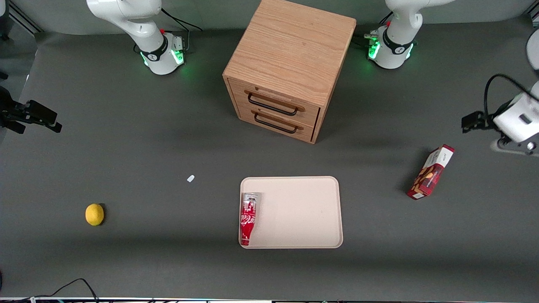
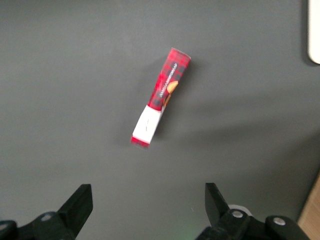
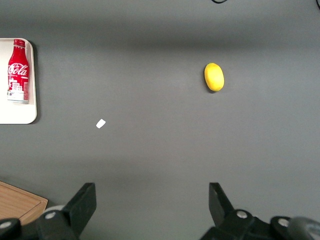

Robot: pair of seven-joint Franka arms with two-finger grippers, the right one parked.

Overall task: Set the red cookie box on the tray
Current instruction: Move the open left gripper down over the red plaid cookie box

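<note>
The red cookie box [image 1: 430,172], dark red plaid with a white end panel, lies on the grey table toward the working arm's end, well apart from the tray [image 1: 303,210]. The pale beige-pink tray sits in front of the drawer cabinet, nearer the front camera. In the left wrist view the box [image 2: 161,97] lies slanted ahead of my gripper [image 2: 148,196], which is open with only bare table between its fingers. The working arm's hand [image 1: 511,122] hovers above the table, a little farther from the front camera than the box. A tray corner [image 2: 315,30] shows too.
A red cola bottle [image 1: 248,219] lies on the tray along its edge toward the parked arm. A wooden two-drawer cabinet [image 1: 290,63] stands at mid-table. A lemon [image 1: 94,214] and a small white scrap [image 1: 190,178] lie toward the parked arm's end.
</note>
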